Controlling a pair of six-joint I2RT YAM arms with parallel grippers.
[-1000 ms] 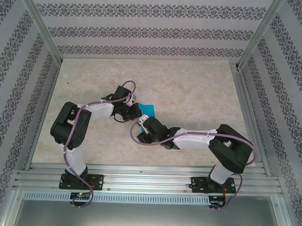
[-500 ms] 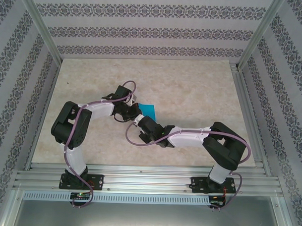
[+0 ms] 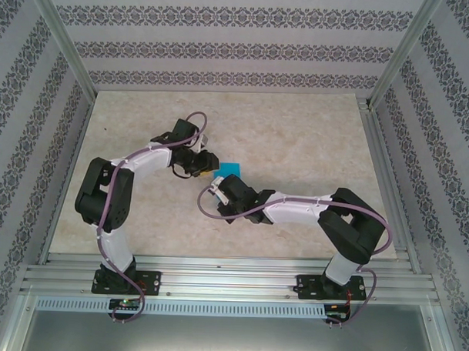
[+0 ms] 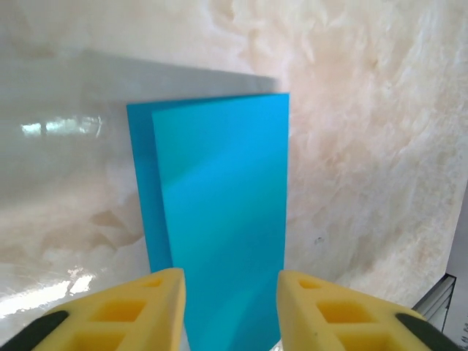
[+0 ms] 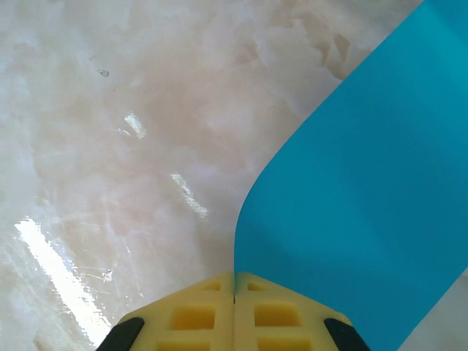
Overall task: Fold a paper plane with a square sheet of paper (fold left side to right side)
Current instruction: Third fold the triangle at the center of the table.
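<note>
The folded square sheet of paper (image 3: 232,168) lies mid-frame on the tabletop (image 3: 297,139), its long axis running straight away from the left fingers (image 4: 146,311), which are spread astride its near end. The right fingers (image 5: 194,318) are closed, pinching its edge, and the sheet curls toward the upper right.

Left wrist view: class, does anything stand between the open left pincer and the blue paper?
Nothing visible does. The square sheet of paper, folded over, reaches between the spread yellow fingers of the left pincer; bare table surrounds it.
</note>
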